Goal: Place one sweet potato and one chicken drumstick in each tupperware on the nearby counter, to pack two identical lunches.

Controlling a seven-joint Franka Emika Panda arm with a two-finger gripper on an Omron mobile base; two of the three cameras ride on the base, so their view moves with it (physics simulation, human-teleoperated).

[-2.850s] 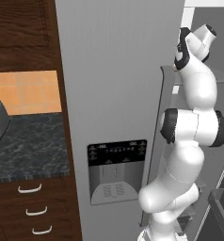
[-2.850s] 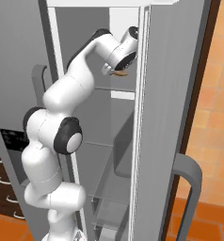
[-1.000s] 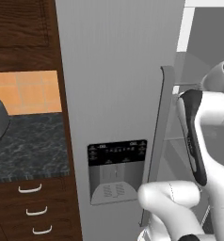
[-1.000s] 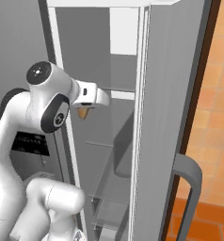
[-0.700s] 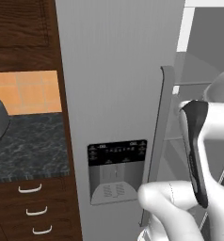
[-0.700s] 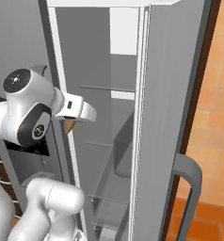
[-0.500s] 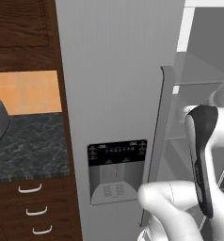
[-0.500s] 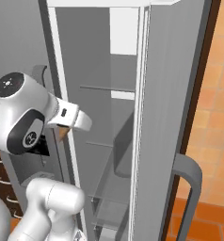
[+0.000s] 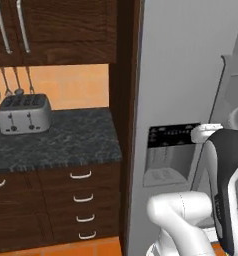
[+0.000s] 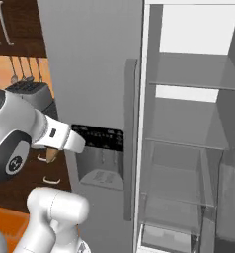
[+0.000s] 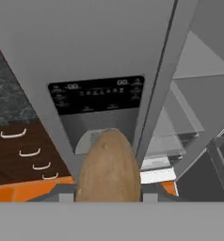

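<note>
A: Why is the arm away from the fridge (image 10: 95, 74)?

B: I think it wants to carry food over to the counter (image 9: 56, 140).

A: What food?

B: A brown, round thing, likely the sweet potato (image 11: 109, 167). The gripper (image 10: 53, 154) is closed on it.

A: Where is the potato sitting?

B: Right between the fingers, sticking out past them, in front of the fridge door.

A: And the tubs?

B: I can't spot them. There's a toaster (image 9: 23, 114) on the counter

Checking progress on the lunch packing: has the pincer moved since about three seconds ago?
Yes. The pincer, shut on the sweet potato, has come out of the fridge's upper shelves and down left, across the dispenser panel.
</note>
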